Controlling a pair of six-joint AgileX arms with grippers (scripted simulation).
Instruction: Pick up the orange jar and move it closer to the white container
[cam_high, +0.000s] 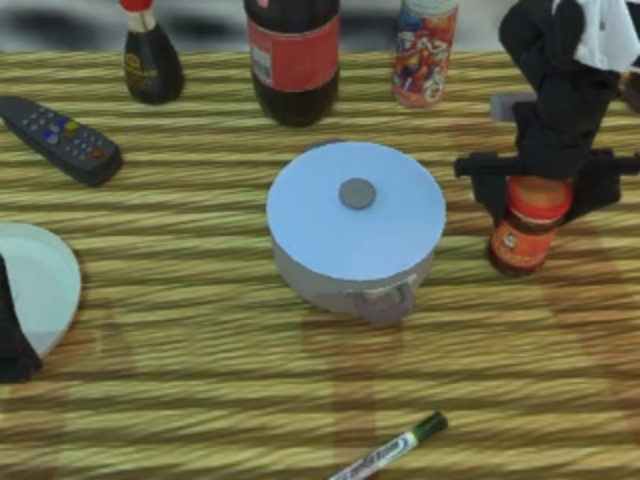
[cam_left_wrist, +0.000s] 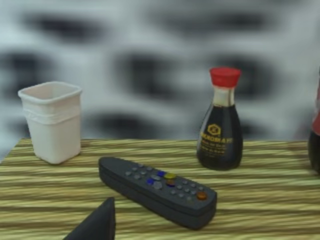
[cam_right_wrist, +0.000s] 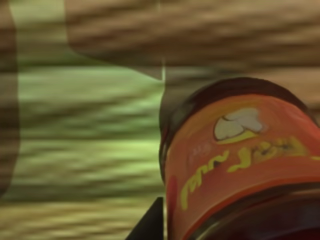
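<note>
Orange jar upright on table, right of white container, clear gap between. Right gripper down over jar lid, lid mostly visible; jaws straddle it (contact: cannot tell). Right wrist view: label at lower right. Left gripper parked at left edge beside one plate, cut off, fingers unreadable. One remote, one marker, cropped.
</note>
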